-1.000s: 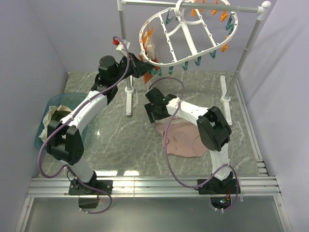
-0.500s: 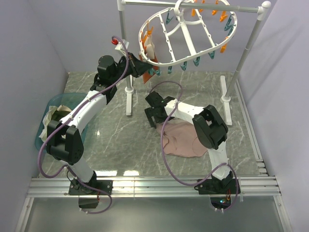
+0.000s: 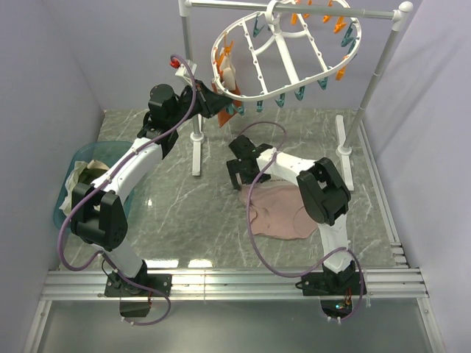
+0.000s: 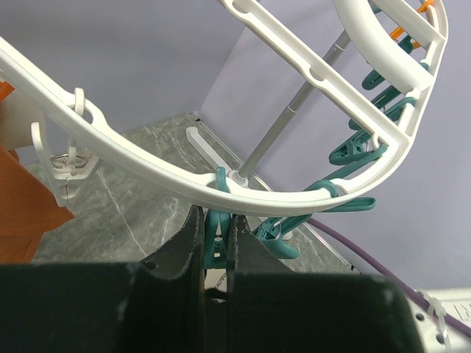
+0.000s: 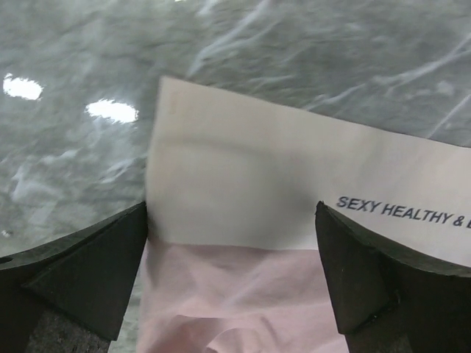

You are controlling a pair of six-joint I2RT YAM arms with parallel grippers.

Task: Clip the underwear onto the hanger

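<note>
The hanger [image 3: 259, 94], a white oval rack with orange and teal pegs, hangs tilted from the top rail. My left gripper [image 3: 221, 105] is raised to its lower left rim [image 4: 147, 158]. In the left wrist view the gripper [image 4: 215, 228] is shut on a teal peg [image 4: 215, 193] that hangs from the rim. The underwear [image 3: 283, 209] lies flat on the marble floor. My right gripper [image 3: 239, 179] is low at its upper left corner. In the right wrist view the gripper [image 5: 232, 243] is open, its jaws on either side of the pale waistband [image 5: 243, 176] with printed letters, and holds nothing.
A white pole stand [image 3: 195, 136] stands just left of the right gripper; its other upright [image 3: 372, 88] is at the right. A rust-orange garment [image 3: 215, 90] and a pale cloth [image 3: 229, 73] hang at the hanger's left end. A teal basin [image 3: 68, 209] with cloths sits far left.
My right gripper has shifted a little along the underwear's upper left edge. The left arm and the hanger have stayed put.
</note>
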